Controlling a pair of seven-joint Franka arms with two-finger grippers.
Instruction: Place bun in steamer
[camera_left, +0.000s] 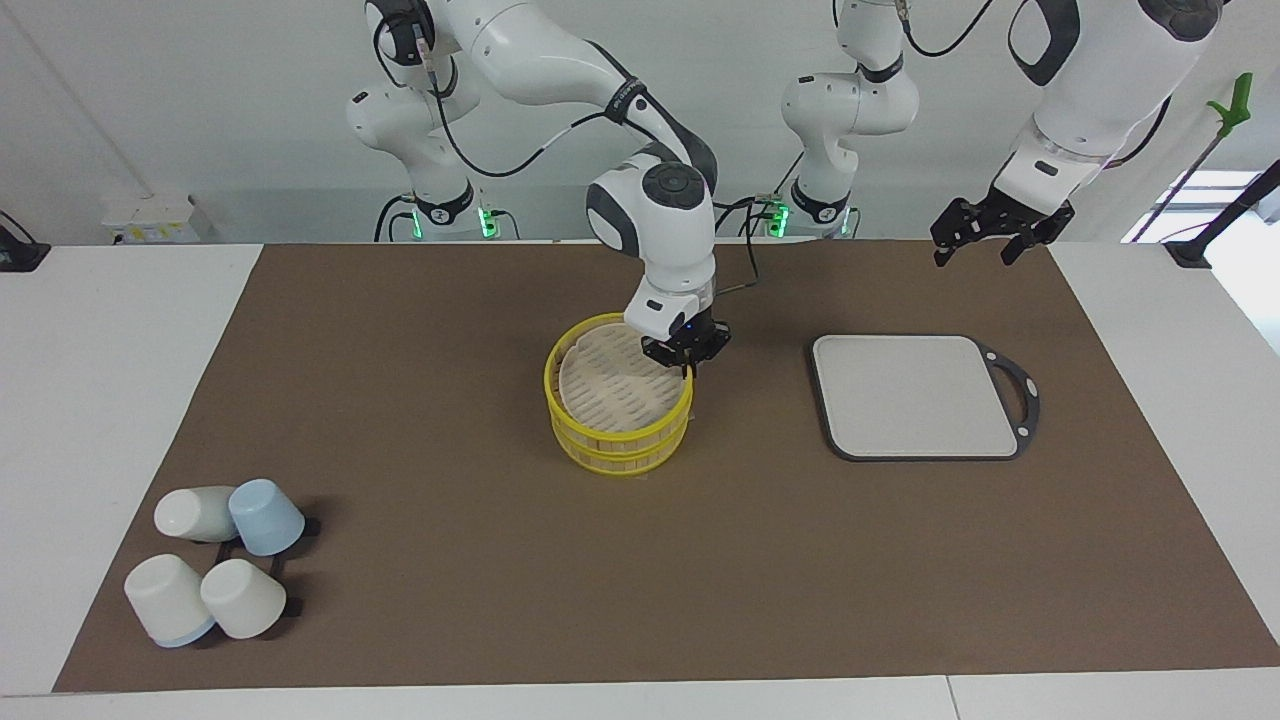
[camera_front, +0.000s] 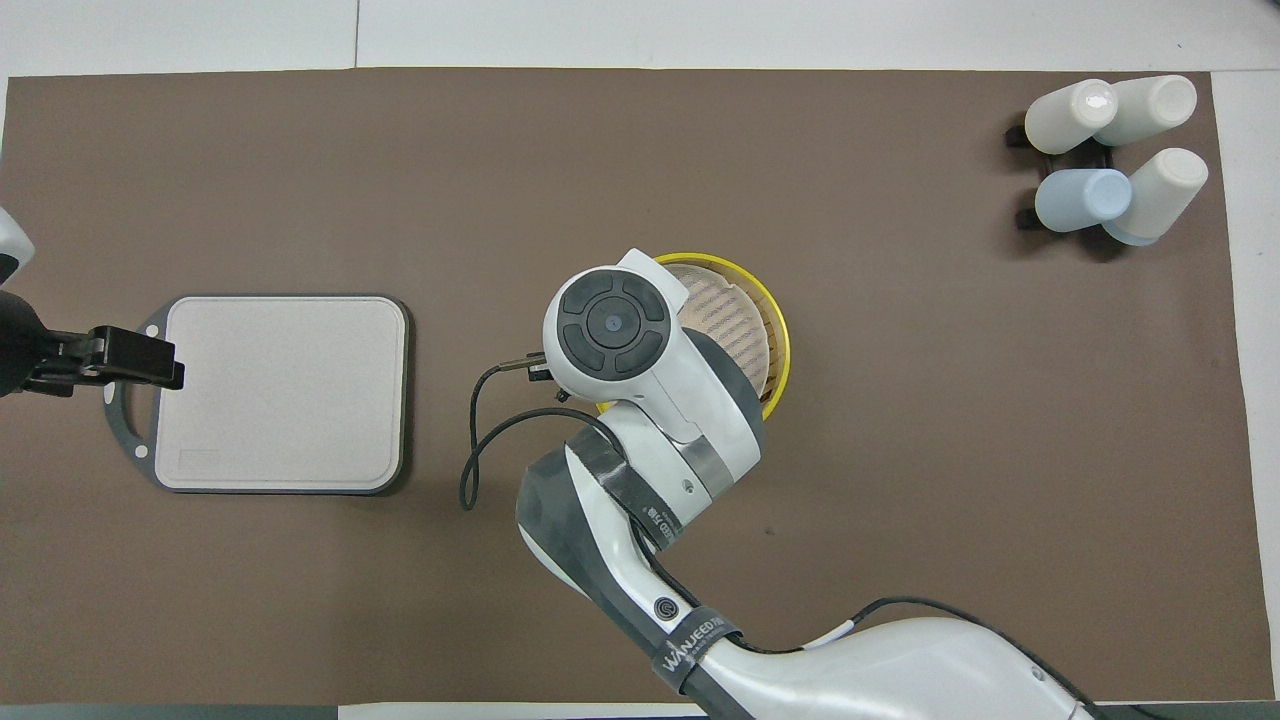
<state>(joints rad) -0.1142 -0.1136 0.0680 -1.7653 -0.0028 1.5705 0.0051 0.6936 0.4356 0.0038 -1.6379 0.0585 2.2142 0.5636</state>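
The steamer (camera_left: 618, 400) is a round yellow-rimmed basket of two stacked tiers in the middle of the mat, and its beige slatted top surface shows. In the overhead view the steamer (camera_front: 752, 318) is half covered by the right arm. My right gripper (camera_left: 688, 352) points down at the steamer's rim, on the part nearest the robots and toward the left arm's end. In the overhead view it is hidden under its own wrist. No bun shows in either view. My left gripper (camera_left: 985, 238) is open and empty, raised over the mat's edge near the grey board.
A grey rectangular board (camera_left: 915, 395) with a dark handle lies toward the left arm's end; it also shows in the overhead view (camera_front: 285, 392). Several white and blue cups (camera_left: 215, 560) lie on a small black rack at the mat's corner farthest from the robots, toward the right arm's end.
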